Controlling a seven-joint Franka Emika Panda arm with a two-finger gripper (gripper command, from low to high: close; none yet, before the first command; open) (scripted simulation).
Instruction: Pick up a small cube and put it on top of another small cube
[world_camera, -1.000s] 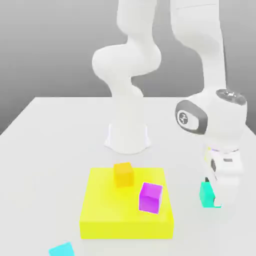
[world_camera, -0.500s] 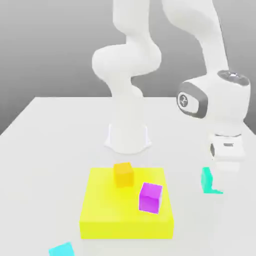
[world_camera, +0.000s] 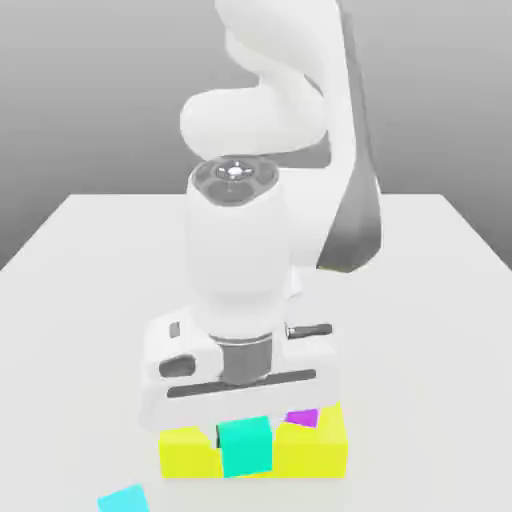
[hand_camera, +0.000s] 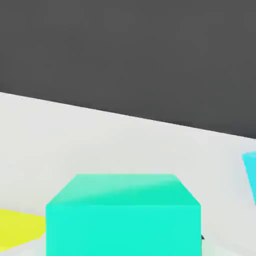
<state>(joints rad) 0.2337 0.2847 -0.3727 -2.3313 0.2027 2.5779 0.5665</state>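
The gripper (world_camera: 245, 425) is clamped on the teal cube (world_camera: 246, 446), which we see held above the yellow block (world_camera: 305, 452), upright, faces square, with no long axis. We count one teal cube, one magenta cube (world_camera: 302, 417) on the block, and one cyan cube (world_camera: 124, 499) on the table (world_camera: 80, 300).

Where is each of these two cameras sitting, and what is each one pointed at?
Exterior view: off the arm, facing the table and yellow block; the white arm's hand fills the middle.
Hand view: on the hand, looking past the turquoise cube across the table.
Both share the turquoise cube, yellow block and cyan cube.
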